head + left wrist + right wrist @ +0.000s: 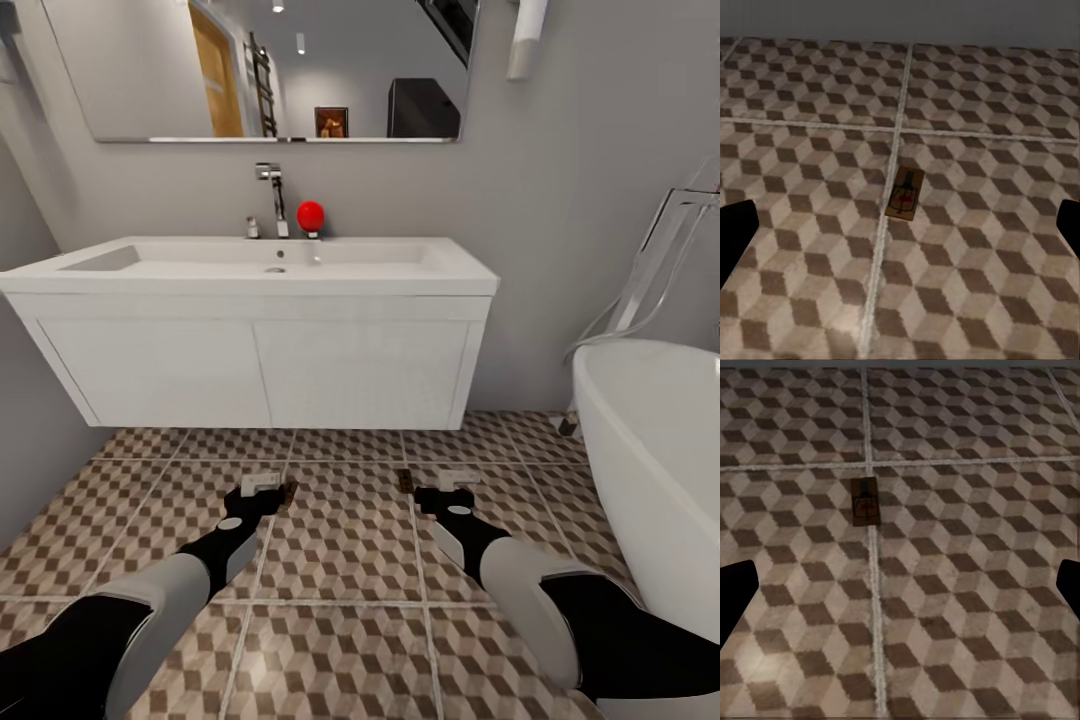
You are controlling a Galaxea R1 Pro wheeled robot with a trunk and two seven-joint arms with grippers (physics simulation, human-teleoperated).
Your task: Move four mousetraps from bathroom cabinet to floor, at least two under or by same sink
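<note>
Bathroom floor placement, read left to right. I am holding the left gripper low over the bathroom floor, its fingers spread wide and holding nothing, as the left wrist view confirms with a dark fingertip at each side edge and a mousetrap on the tiles between. Just beyond it one mousetrap is lying flat on the tiles beside a grout line; in the head view the same mousetrap is sitting just right of the gripper. I judge it to be resting here because this patch lies directly in front of the sink, near enough to count as next to it. Further right, a second mousetrap is lying on the same tiled surface, just left of the right gripper, which I am likewise keeping spread apart and empty. The right wrist view is showing that mousetrap as a small dark-brown rectangular slab with a reddish mark and faint metal part on top, set against a grout crossing. The bathtub is standing at far right.
</note>
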